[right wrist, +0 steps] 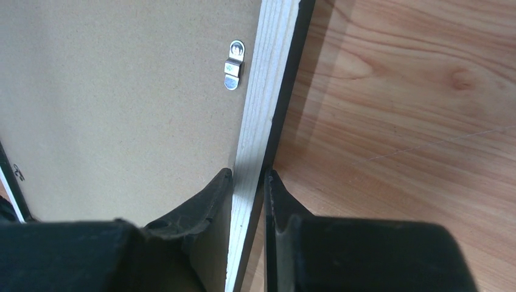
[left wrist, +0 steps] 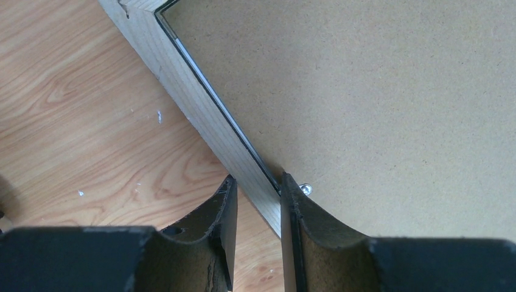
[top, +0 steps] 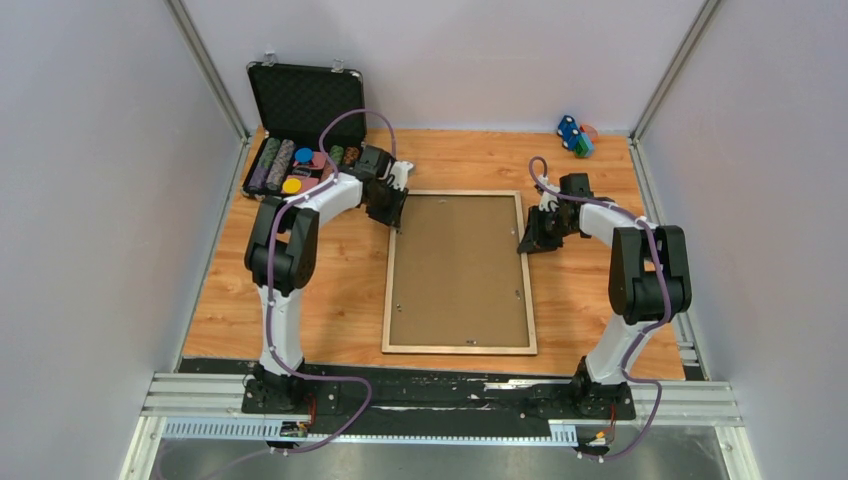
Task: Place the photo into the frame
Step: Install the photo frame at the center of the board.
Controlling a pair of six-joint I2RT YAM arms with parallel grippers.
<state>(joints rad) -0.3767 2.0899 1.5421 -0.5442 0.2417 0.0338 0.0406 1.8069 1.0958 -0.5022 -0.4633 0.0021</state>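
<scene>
The frame (top: 458, 349) lies on the table with its pale wood side up and a plain brown backing board (top: 458, 270) filling it. The photo is out of view. My left gripper (top: 393, 213) is at the frame's far left corner area, its jaws closed across the left rail (left wrist: 182, 85) in the left wrist view (left wrist: 257, 182). My right gripper (top: 530, 240) is on the right rail near the far end, shut on the pale rail (right wrist: 268, 73) in the right wrist view (right wrist: 249, 176). The frame's black outer side shows there.
An open black chip case (top: 300, 130) with coloured chips stands at the far left, just behind the left arm. Small coloured toys (top: 575, 135) lie at the far right. Metal turn clips (right wrist: 233, 72) (left wrist: 305, 189) sit on the backing board. Grey walls enclose the table.
</scene>
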